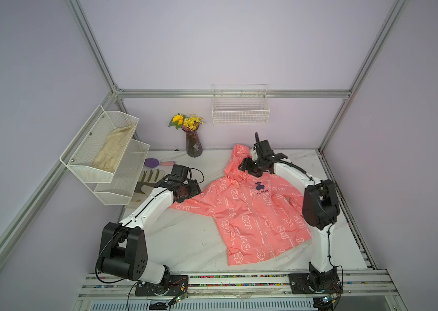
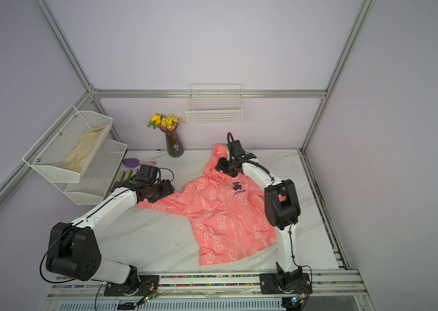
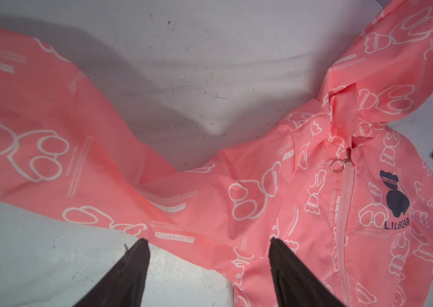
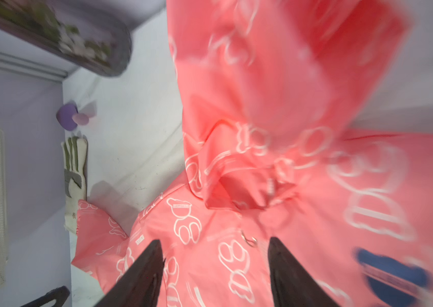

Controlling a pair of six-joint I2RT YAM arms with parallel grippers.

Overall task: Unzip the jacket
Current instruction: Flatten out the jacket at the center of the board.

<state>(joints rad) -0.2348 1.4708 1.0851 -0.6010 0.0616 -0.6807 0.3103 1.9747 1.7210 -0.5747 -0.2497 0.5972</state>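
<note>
The coral-pink jacket (image 1: 252, 215) (image 2: 223, 215) lies flat on the white table, front up, hood toward the back wall. Its zipper runs shut down the front, and the ring pull (image 3: 337, 167) (image 4: 248, 240) sits just below the collar. My left gripper (image 3: 207, 240) (image 1: 188, 192) hovers open at the jacket's outstretched sleeve, one fingertip over bare table and the other over the fabric. My right gripper (image 4: 215, 240) (image 1: 248, 167) stands open above the collar, with the ring pull near one fingertip and nothing between the fingers.
A flower vase (image 1: 193, 142) stands at the back. A wire basket (image 1: 240, 107) hangs on the wall. A two-tier mesh shelf (image 1: 121, 183) on the left holds a beige cloth (image 1: 112, 150). A purple brush (image 1: 153, 162) and a work glove (image 1: 150, 180) lie below it.
</note>
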